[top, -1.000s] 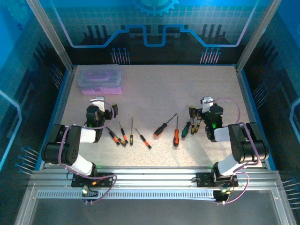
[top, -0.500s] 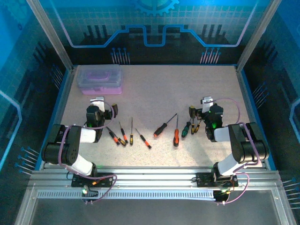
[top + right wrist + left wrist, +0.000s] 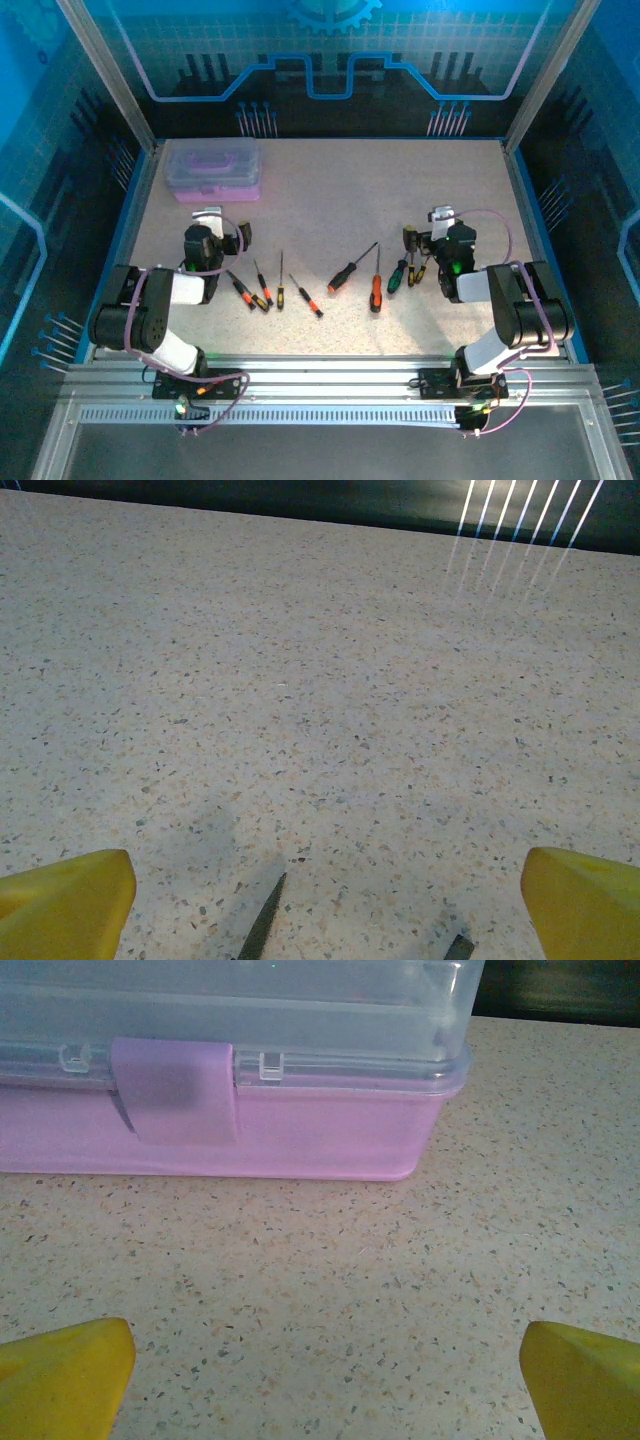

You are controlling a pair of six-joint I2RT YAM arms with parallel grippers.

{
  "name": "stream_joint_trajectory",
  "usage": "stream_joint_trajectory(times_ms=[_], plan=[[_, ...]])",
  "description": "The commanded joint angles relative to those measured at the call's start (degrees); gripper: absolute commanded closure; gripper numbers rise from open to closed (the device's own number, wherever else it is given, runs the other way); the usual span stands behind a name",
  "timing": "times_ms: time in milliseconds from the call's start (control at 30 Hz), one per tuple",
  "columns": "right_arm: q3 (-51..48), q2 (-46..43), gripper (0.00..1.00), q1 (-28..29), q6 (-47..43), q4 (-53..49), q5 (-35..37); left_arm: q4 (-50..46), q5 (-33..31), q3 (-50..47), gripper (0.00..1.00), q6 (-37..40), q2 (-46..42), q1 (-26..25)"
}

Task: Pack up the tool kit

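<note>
**Tool kit not yet packed: case shut, screwdrivers loose on the surface**

The jaws of the left gripper [image 3: 320, 1360] stand released, its yellow fingertips [image 3: 62, 1370] spread wide over bare speckled surface [image 3: 330, 190] and grasping nothing. Just ahead of them sits the purple case [image 3: 220, 1150], with its purple latch [image 3: 175, 1090] folded down over the front and its clear lid [image 3: 240, 1000] closed. The jaws of the right gripper [image 3: 320, 890] are likewise released and empty, with a slim dark blade tip [image 3: 262, 930] poking in from the bottom edge between them.

From above, the case rests at the far left corner of the surface, well apart from the tools. These lie in a loose row across the near half. Five small orange-and-black and yellow-and-black screwdrivers [image 3: 262, 288] lie just beside the left arm, and a black-and-red-handled screwdriver [image 3: 343, 277] and an orange-handled screwdriver [image 3: 376, 292] lie near the middle. A green-handled screwdriver [image 3: 398, 277] lies with a few more yellow-and-black ones [image 3: 415, 268] close by the right gripper.

Judged from this layout, the job has barely begun. No tool is inside the case or in either grip, and the lid has yet to be unlatched and raised. Every screwdriver remains to be picked up, carried to the far corner and laid inside before the lid can be shut on the finished kit
</note>
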Motion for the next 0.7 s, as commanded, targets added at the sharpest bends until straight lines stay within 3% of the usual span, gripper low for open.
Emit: stream_joint_trajectory(times_ms=[0, 433, 500, 667], plan=[[0.4, -1.1, 0.0, -0.5, 0.4, 1.5, 0.7, 0.0, 1.6, 1.2, 0.01, 0.9, 0.1, 0.4], [1.2, -1.3, 0.0, -0.1, -0.3, 0.1, 0.8, 0.0, 1.5, 1.2, 0.0, 1.0, 0.0, 0.4], [3.0, -2.6, 0.0, 0.3, -0.7, -4.1, 1.0, -4.3, 1.3, 2.9, 0.01, 0.9, -1.7, 0.4], [11.2, -10.1, 0.0, 2.8, -1.8, -23.2, 5.6, -27.1, 2.1, 12.2, 0.01, 0.8, -12.2, 0.3]])
